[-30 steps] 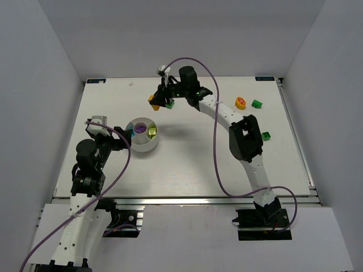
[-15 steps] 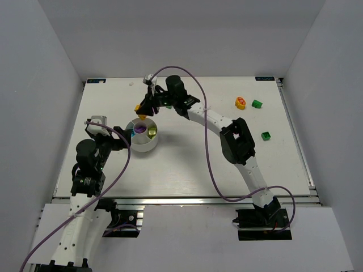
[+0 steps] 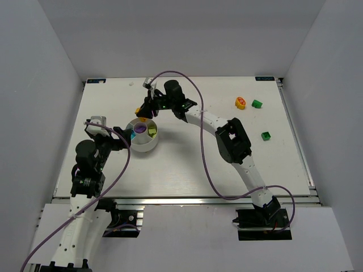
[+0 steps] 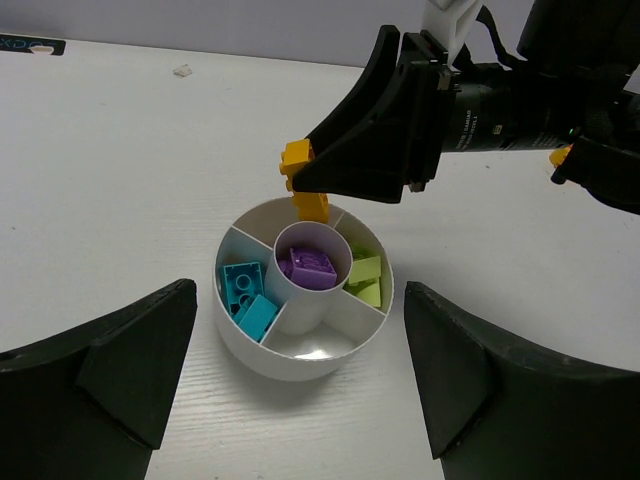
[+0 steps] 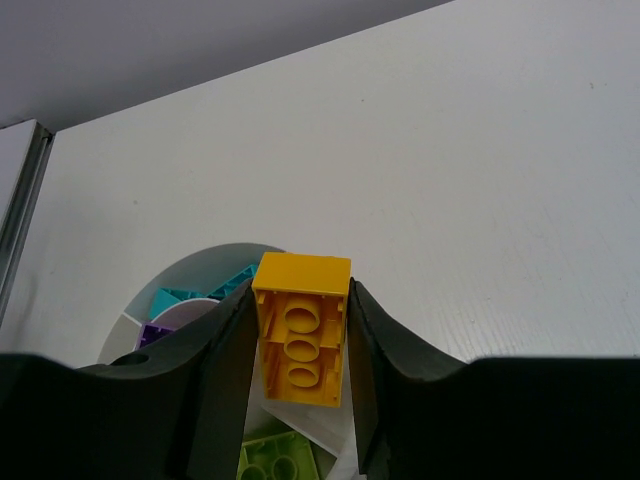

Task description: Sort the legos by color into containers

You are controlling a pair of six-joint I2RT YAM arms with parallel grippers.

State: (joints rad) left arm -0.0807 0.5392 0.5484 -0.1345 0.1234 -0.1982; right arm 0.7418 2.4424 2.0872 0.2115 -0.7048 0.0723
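Observation:
The round white bowl (image 3: 143, 142) with wedge compartments stands left of centre; it also shows in the left wrist view (image 4: 240, 340). It holds cyan bricks (image 4: 247, 300), a purple brick (image 4: 309, 266) in the middle cup and lime bricks (image 4: 364, 277). My right gripper (image 3: 144, 110) is shut on an orange brick (image 5: 300, 330) and holds it just above the bowl's far rim; the orange brick also shows in the left wrist view (image 4: 305, 190). My left gripper (image 3: 116, 137) is open and empty, with the bowl just beyond its fingers.
An orange-and-red piece (image 3: 240, 102) and a green brick (image 3: 257, 103) lie at the far right. Another green brick (image 3: 265, 136) lies at the right, midway. The right arm's purple cable (image 3: 205, 164) arcs over the table's middle.
My right gripper has carried the orange brick left and toward the bowl, from the far middle of the table to just above the bowl's far rim. The left arm has not moved.

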